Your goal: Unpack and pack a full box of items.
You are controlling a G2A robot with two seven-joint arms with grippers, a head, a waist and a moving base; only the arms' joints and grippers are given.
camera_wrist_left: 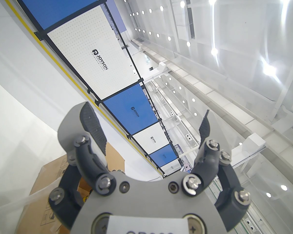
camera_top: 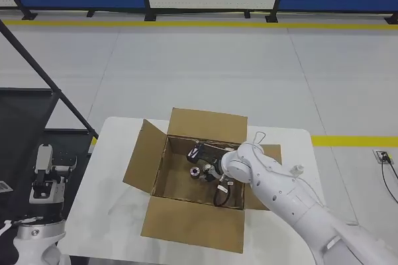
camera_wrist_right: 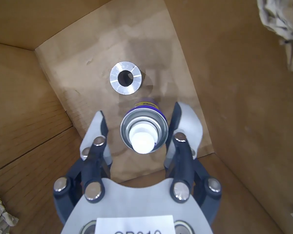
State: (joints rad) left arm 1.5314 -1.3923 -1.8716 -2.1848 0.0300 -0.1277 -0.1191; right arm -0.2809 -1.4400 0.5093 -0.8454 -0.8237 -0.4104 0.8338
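Spray can [camera_wrist_right: 143,127] upright in box [camera_wrist_right: 234,74]: rigid, smooth, probably light; grasp the cylindrical body below the cap. Right gripper [camera_wrist_right: 139,114] straddles it, spread wide.

white bench [camera_top: 116,199] | yellow floor line [camera_top: 364,140] right of bench | floor socket [camera_top: 383,156] near line's right end | black frame [camera_top: 40,71] left

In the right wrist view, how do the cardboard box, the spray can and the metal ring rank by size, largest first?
1. The cardboard box.
Then spray can and metal ring, unranked: the can is nearer the camera.
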